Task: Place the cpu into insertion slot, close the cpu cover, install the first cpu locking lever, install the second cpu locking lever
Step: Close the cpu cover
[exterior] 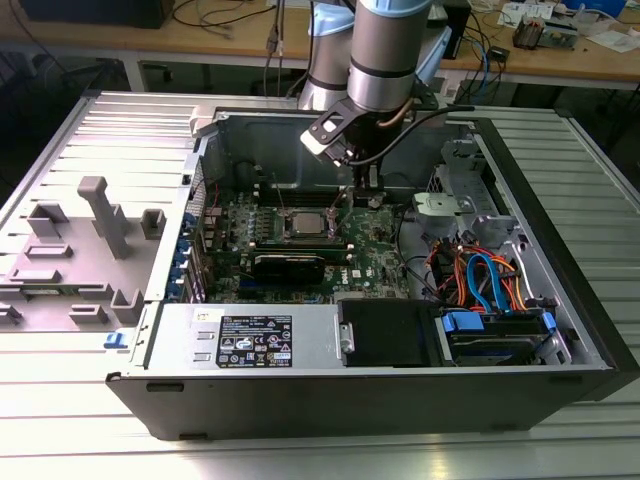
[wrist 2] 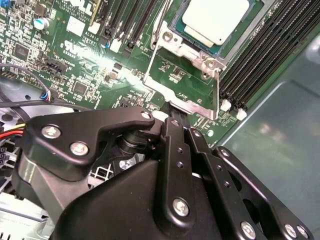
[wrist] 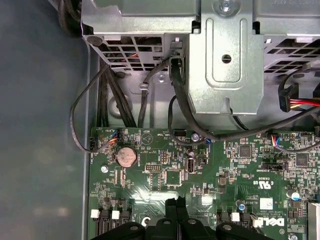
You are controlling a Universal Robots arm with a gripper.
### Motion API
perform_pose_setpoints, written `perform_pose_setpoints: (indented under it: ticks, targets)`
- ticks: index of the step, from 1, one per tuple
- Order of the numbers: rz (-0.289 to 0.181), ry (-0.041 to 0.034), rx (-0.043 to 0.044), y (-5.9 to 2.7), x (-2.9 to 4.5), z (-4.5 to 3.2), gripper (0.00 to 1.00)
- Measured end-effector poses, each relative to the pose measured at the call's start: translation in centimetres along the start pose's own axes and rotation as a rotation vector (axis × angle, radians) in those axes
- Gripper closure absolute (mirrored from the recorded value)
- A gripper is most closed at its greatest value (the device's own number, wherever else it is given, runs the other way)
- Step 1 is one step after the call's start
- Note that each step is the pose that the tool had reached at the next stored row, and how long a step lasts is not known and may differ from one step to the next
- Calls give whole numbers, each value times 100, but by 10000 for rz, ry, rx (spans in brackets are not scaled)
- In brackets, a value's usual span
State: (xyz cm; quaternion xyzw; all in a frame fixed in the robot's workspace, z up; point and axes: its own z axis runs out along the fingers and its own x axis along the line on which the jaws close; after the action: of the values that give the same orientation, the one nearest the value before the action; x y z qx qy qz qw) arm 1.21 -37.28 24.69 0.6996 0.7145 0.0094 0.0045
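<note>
The cpu [wrist 2: 215, 20] lies flat in the insertion slot [wrist 2: 176, 31], silvery top up; in the exterior view the cpu [exterior: 305, 222] sits mid-board. The cpu cover [wrist 2: 187, 103] is swung open away from the slot, and green board shows through its cut-out. My gripper [wrist 2: 174, 116] meets the cover's free edge, its black fingers [wrist 2: 170, 135] pressed together on the edge tab. In the exterior view the gripper [exterior: 343, 205] hangs just to the exterior view's right of the socket. Its fingertips [wrist: 176, 202] show over the board in the first wrist view. A thin lever wire [wrist 2: 161, 25] runs beside the slot.
Long black memory slots [wrist 2: 270, 50] flank the socket. A metal drive cage [wrist: 225, 65] and black cables [wrist: 175, 100] stand beyond the board. The power supply [exterior: 260, 335] and coloured cables [exterior: 480, 275] fill the case front. Grey fixtures [exterior: 100, 215] stand at the exterior view's left.
</note>
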Motion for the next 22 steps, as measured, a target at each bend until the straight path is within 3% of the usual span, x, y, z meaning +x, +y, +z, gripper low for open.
perform_pose_setpoints:
  ticks: [22]
  targets:
    - [0,1,0,-229,5,-1,89]
